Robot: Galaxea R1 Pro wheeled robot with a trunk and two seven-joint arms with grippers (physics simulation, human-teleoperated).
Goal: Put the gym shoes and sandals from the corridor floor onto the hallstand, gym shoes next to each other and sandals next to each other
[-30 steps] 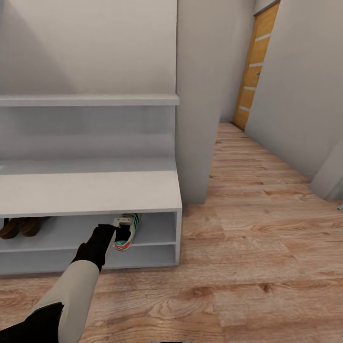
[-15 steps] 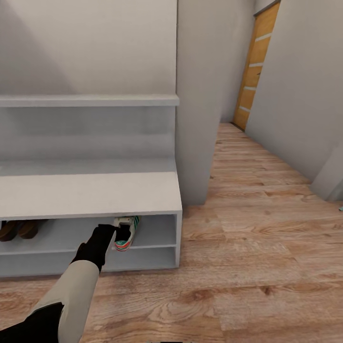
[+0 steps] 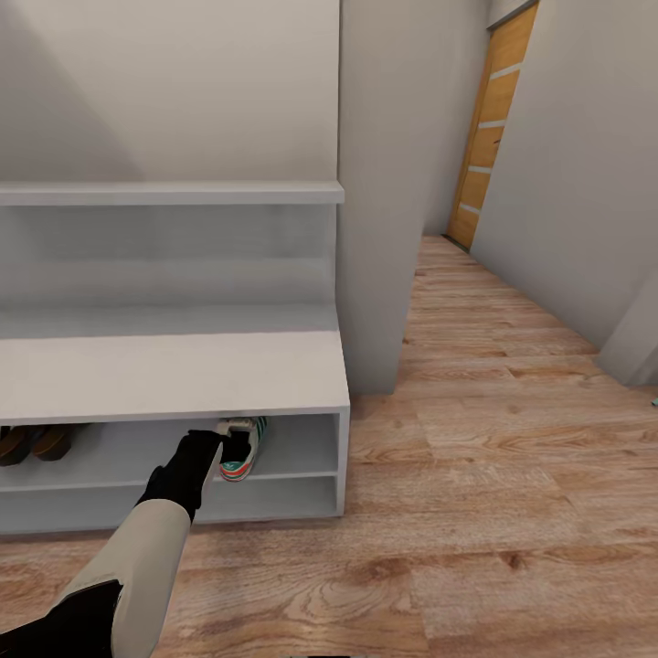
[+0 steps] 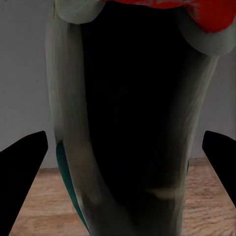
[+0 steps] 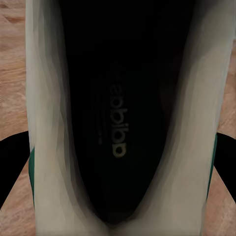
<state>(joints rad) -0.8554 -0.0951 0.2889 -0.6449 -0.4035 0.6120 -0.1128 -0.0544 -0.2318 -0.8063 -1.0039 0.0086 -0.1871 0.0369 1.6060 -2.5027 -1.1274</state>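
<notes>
Hallstand [image 3: 174, 370] upper tier, left gripper [image 3: 228, 448] pinching gym shoe [image 3: 245, 448], right gripper [image 5: 118, 162] clamping second gym shoe [image 5: 118, 123]

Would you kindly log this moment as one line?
left gripper: holding gym shoe at hallstand upper tier | sandals: same tier | right: second shoe close

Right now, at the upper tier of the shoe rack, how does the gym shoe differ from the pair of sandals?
The gym shoe is cream-white with green stripes; the sandals are brown. The gym shoe is toward the tier's right end, the sandals far left. The left gripper is at the gym shoe, none at the sandals. Only the sandals rest on the hallstand; the gym shoe is still held at the tier's front edge.
</notes>
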